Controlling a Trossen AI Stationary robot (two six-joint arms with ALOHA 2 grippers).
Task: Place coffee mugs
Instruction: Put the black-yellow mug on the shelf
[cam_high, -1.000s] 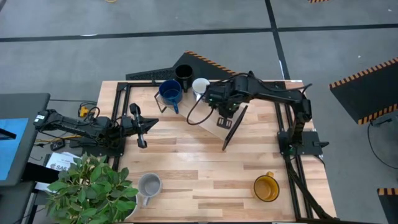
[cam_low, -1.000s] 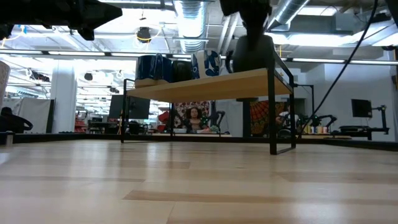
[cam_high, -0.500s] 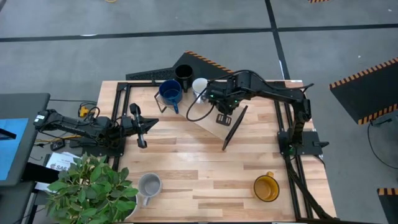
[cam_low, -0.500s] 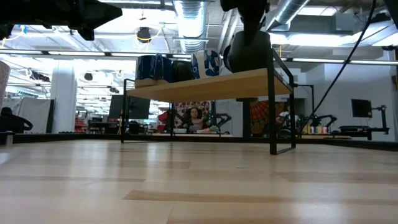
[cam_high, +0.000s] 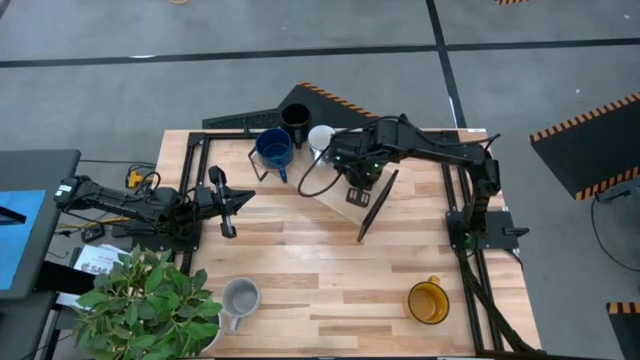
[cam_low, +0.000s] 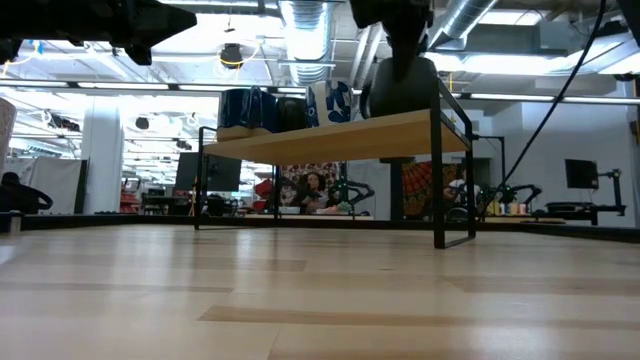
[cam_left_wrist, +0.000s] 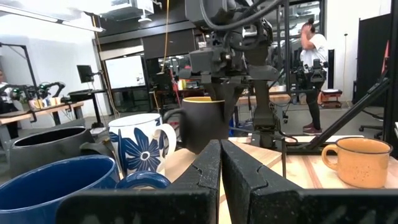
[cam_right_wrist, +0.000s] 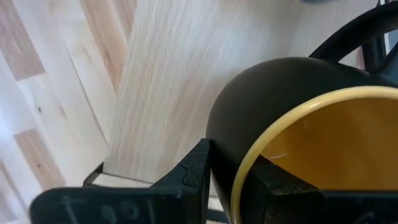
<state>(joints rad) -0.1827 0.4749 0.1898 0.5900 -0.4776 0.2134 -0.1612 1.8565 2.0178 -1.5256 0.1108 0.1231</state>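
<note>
**Over the shelf's right end: one mug to set down beside three**

Above the shelf (cam_low: 330, 135), at the far side of the table (cam_high: 330, 280), hangs the dark mug (cam_right_wrist: 267, 106). It is dark outside and yellow inside. The right gripper (cam_right_wrist: 231, 158) grasps it by the rim, with one finger inside the mouth and one against the outer wall.

A rim pinch like this probably lets a mug swing, so the descent is best kept slow and straight, with the base level. In the low view the mug looks very close to the board, but I cannot tell whether it touches. The fingers should let go only once the base sits flat. The inner finger then needs to lift straight up out of the mouth so it does not drag the mug. The white mug (cam_high: 322, 137) stands just to the left, so any sideways drift should be away from it.

I count six mugs:
- **Held:** one, the dark mug.
- **On the shelf:** three, which are the white mug, a blue mug (cam_high: 273, 148) and a black mug (cam_high: 295, 117).
- **On the table:** two, a grey mug (cam_high: 241, 297) near left and a yellow mug (cam_high: 427, 301) near right.

There is one shelf and one plant (cam_high: 150, 300), at the near-left corner. Of the two arms, the left one waits at the table's left edge, and the fingers of the left gripper (cam_left_wrist: 221, 155) are pressed together on nothing.
</note>
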